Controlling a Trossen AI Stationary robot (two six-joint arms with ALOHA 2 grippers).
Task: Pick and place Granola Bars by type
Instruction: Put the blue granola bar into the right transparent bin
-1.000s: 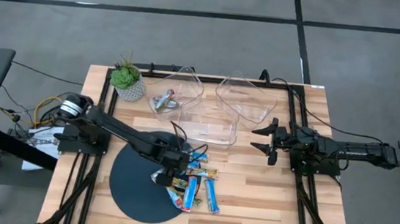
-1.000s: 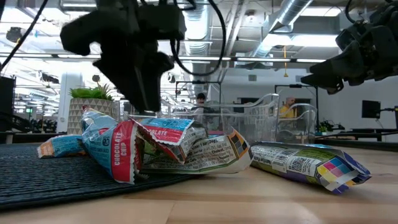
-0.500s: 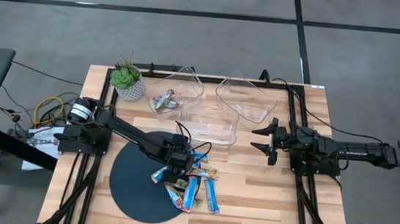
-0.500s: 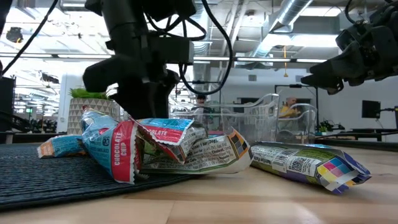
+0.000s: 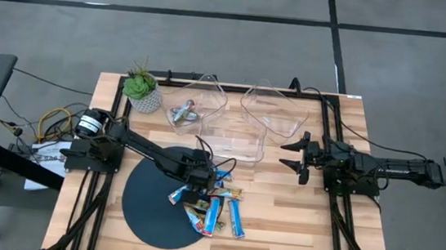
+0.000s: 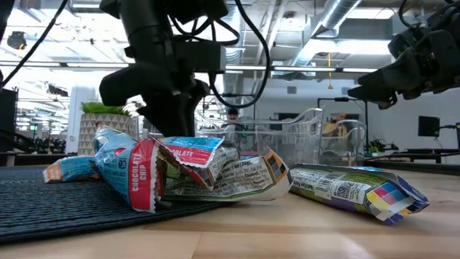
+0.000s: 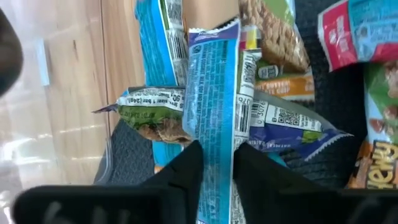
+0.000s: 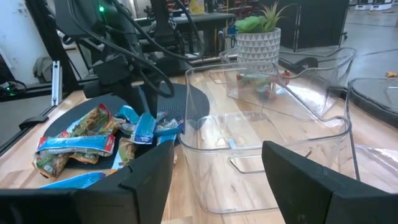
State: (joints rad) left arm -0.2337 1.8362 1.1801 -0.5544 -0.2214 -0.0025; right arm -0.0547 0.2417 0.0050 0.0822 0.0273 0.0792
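Several granola bars point(image 5: 216, 210) lie heaped where the dark round mat point(image 5: 149, 208) meets the wooden table; the low view shows the heap point(image 6: 208, 173) close up. My left gripper point(image 5: 199, 190) is down on the heap's far left side, shut on a bright blue bar point(image 7: 214, 93) that lies on top of a green bar point(image 7: 152, 115) and a purple-ended bar point(image 7: 286, 127). My right gripper point(image 5: 295, 157) waits open at the table's right, above the wood, touching nothing. My left gripper pinches the blue bar between its two fingers point(image 7: 186, 168), one on each long edge point(image 7: 214, 146), toward one end of the bar. The fingers slant down from above and lie across the bar. The bar rests flat on the bars beneath it.
Three clear plastic bins stand at the back: one point(image 5: 201, 98) holding silver-red wrapped bars point(image 5: 183, 111), one point(image 5: 278, 110) at the far right, one point(image 5: 233, 142) nearer the middle. A potted plant point(image 5: 140, 88) stands at the far left. Bare wood lies near the front right.
My left gripper has come down and a little toward the table's far edge onto the heap of bars, tipping more steeply downward. The bars have stayed where they were.
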